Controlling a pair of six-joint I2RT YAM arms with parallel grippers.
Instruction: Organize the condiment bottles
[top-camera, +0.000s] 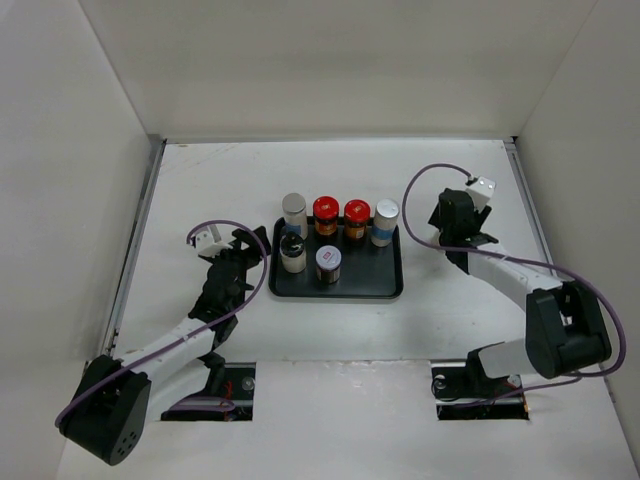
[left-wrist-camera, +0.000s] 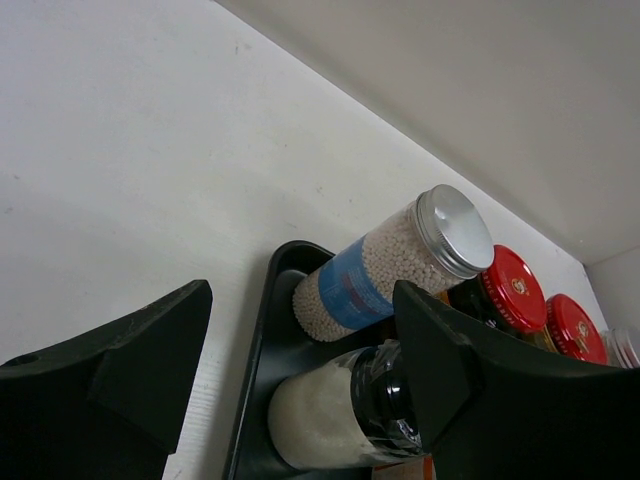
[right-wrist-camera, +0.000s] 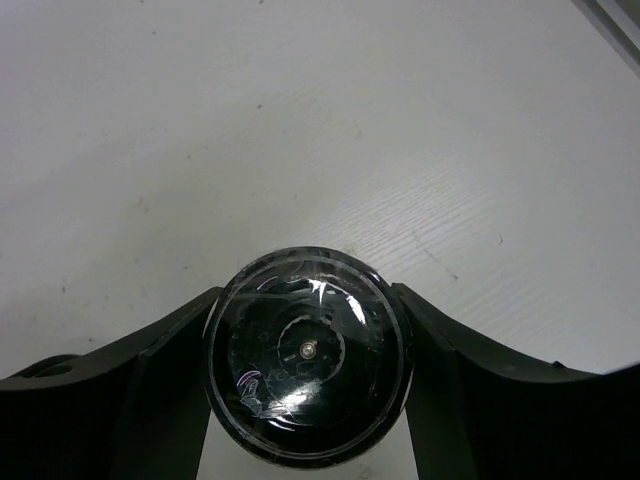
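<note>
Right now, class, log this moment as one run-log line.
left jaws: open beside flat black rectangular tray | right jaws: shut on black-capped cylindrical jar | tray: six small condiment bottles upright

Flat black rectangular tray (top-camera: 372, 278) mid-table; white table (top-camera: 210, 180); plain white walls (top-camera: 330, 60) left, back, right.

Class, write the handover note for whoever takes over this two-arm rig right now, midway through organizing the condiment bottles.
Left gripper: open, holding nothing, beside the tray's left edge.
Right gripper: shut on a dark-topped bottle, off to the tray's right.
Done: six stand on the tray: silver-capped jar, left red-capped jar, right red-capped jar, white-capped jar behind; black-capped jar, grey-topped shaker in front.
Left: probably set the held bottle in the free front space.
</note>
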